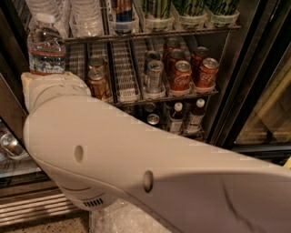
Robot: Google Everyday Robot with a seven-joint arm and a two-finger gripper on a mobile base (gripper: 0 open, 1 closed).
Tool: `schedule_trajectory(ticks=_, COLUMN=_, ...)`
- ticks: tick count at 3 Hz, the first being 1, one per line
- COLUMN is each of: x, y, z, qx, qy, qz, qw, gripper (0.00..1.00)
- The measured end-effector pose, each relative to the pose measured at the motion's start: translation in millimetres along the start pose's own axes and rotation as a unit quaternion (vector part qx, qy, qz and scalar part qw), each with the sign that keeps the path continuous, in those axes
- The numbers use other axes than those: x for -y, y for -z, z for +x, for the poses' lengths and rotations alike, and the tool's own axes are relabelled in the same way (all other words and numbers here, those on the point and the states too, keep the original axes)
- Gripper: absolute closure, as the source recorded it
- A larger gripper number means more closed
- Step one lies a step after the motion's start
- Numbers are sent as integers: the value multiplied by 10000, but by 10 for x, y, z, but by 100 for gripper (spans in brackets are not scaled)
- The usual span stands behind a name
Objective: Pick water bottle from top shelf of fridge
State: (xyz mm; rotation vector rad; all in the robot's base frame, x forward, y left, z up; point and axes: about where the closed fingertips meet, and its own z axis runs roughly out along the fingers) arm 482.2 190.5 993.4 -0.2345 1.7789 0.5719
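Observation:
The water bottle is clear and ribbed, with a white cap and a blue, white and red label. It stands upright at the upper left, in front of the open fridge and left of the top shelf. My gripper is at the end of my white arm, right under the bottle. It holds the bottle's lower part, and my wrist hides the fingers. More clear bottles stand on the top shelf.
Green-labelled containers line the top shelf's right side. Soda cans partly fill the rack below, and dark bottles with white caps stand lower still. The fridge's dark door frame is at right, its louvred base at lower left. Crumpled clear plastic lies below.

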Motion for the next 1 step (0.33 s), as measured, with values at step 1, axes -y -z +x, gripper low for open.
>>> schedule_trajectory(ticks=1, x=-50, y=67, z=112, qx=-80, qy=-207, qz=31, qw=9997, gripper=100)
